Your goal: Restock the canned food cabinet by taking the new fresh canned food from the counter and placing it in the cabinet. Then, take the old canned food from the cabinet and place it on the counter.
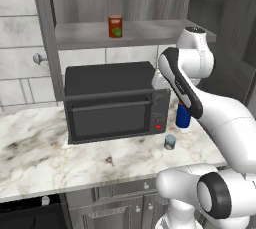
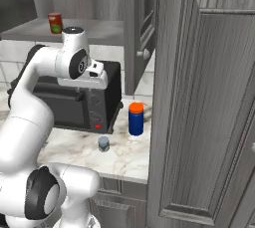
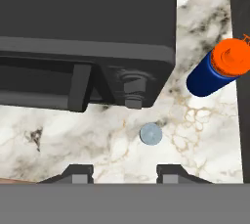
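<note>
The small silvery can [image 1: 170,142] [image 2: 103,144] stands on the white marble counter [image 1: 45,158], in front of the oven's right corner. From above, the silvery can [image 3: 151,134] lies a little beyond and right of my gripper [image 3: 124,174]. The gripper is open, high over the counter, with nothing between its fingers. The red can [image 1: 115,26] [image 2: 55,23] stands upright on the grey cabinet shelf [image 1: 155,30] above the oven.
A dark boxy oven [image 1: 112,100] [image 3: 88,22] sits on the counter under the shelf. A blue bottle with an orange cap [image 2: 136,119] [image 3: 217,69] stands right of the oven, behind the silvery can. A tall grey cabinet door [image 2: 209,97] stands open at the right.
</note>
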